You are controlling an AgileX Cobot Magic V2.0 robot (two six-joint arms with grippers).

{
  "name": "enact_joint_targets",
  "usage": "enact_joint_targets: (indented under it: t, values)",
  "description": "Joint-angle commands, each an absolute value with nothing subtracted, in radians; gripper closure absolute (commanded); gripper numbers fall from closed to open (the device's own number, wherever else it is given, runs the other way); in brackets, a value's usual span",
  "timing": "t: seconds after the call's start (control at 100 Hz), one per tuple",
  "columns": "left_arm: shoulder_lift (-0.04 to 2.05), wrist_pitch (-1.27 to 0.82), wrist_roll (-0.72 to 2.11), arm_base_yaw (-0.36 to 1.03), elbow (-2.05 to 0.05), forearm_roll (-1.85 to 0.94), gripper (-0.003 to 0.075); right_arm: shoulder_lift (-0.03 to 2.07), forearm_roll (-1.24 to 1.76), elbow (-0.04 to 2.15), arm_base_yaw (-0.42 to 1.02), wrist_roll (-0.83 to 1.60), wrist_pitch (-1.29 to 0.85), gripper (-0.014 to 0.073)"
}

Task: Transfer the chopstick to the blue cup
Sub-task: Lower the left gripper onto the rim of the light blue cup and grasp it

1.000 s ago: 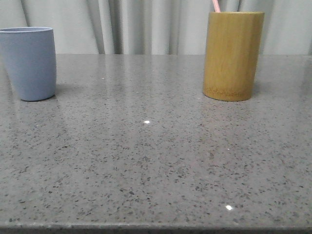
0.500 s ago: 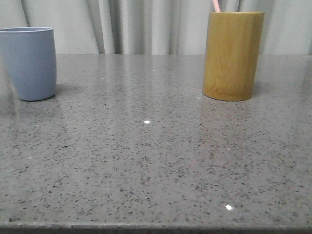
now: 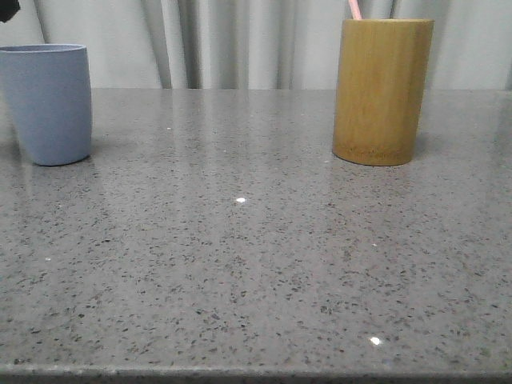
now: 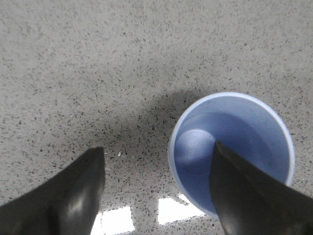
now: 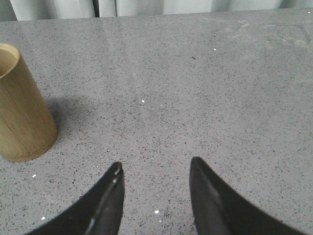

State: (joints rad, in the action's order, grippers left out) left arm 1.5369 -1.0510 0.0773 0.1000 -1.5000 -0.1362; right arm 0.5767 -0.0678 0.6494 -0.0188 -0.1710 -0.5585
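The blue cup stands upright at the table's far left. From above in the left wrist view, the cup is empty inside. My left gripper is open and empty, hovering above the cup; one finger overlaps its mouth, the other is over bare table. A dark bit of the left arm shows above the cup in the front view. One pale pink chopstick tip sticks out of the bamboo holder at the far right. My right gripper is open and empty, above the table beside the holder.
The grey speckled table stretches between the two containers, with its front edge at the bottom of the front view. Pale curtains hang behind the table's back edge.
A dark part of the left arm has come into the top left corner of the front view, above the blue cup. The cup, holder and chopstick have not moved.
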Motion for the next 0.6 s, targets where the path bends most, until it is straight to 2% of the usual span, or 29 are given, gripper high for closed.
enact_joint_targets:
  t: [0.0,0.37,0.51,0.59]
  values:
    - [1.532,-1.035,0.078,0.108,-1.546,-0.164,0.0269,0.587,-0.078,0.678,-0.020,-0.169,-0.481,0.0255]
    - [1.619,-1.080,0.078,0.108,-1.548,-0.183,0.0294,0.587,-0.078,0.678,-0.020,-0.169,-0.481,0.0255]
    - [1.640,-1.082,0.078,0.108,-1.548,-0.196,0.0361,0.587,-0.078,0.678,-0.020,-0.169,-0.481,0.0255]
    - [1.644,-1.080,0.078,0.108,-1.548,-0.200,0.0440,0.587,-0.078,0.678,-0.020,-0.169,-0.481,0.0255]
